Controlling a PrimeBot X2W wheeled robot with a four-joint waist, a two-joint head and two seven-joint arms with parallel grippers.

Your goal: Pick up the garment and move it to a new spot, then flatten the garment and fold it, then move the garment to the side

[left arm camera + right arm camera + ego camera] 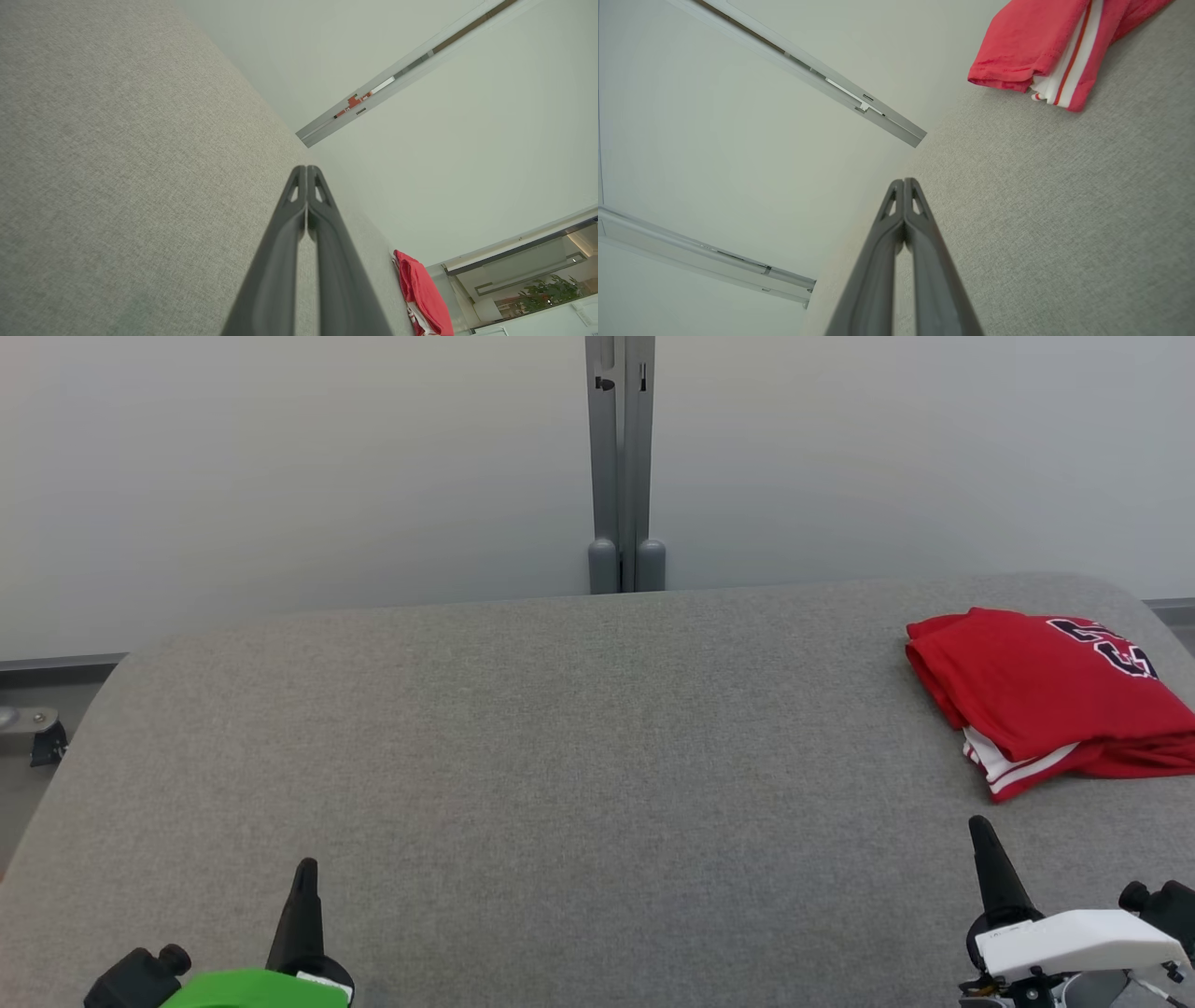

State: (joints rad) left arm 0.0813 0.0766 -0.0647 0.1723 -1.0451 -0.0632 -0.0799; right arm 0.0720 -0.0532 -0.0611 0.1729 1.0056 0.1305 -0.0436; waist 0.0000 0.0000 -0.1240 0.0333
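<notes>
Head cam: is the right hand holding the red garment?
No, the right hand is shut and empty, apart from the folded red garment lying on the grey table.

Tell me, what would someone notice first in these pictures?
The bright red shirt jumps out first, lying folded in a bundle at the right end of the grey table. Next come the robot's two dark pointy hands at the near edge, the left hand and the right hand, both shut and holding nothing.
</notes>
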